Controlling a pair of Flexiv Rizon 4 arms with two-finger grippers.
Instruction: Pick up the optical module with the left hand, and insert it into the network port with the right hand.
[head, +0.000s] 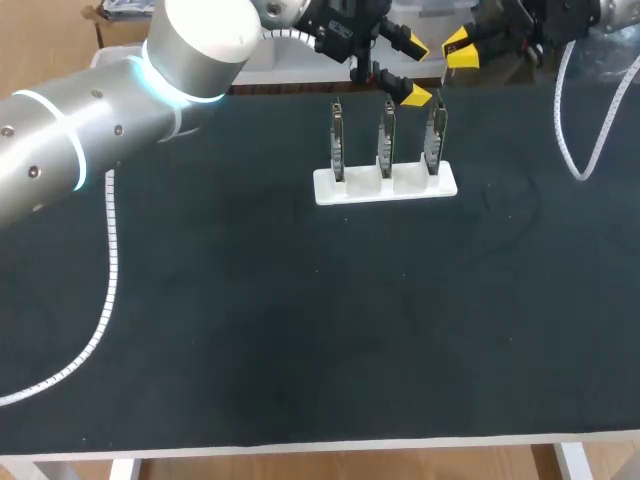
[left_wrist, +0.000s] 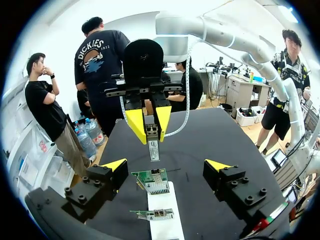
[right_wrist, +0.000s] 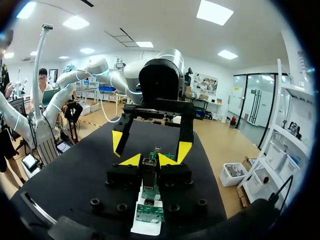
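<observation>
Right wrist view: right claw (right_wrist: 149, 161) grips optical module (right_wrist: 149, 175)

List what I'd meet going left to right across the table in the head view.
Left arm's white cable → left network port board → middle network port board → right network port board → right arm's white cable.

Yellow tips on black right gripper (right_wrist: 149, 161), grey optical module (left_wrist: 153, 142) between them, green boards (left_wrist: 152, 181) under it, white stand (head: 385, 187), black table (head: 300, 330)
</observation>
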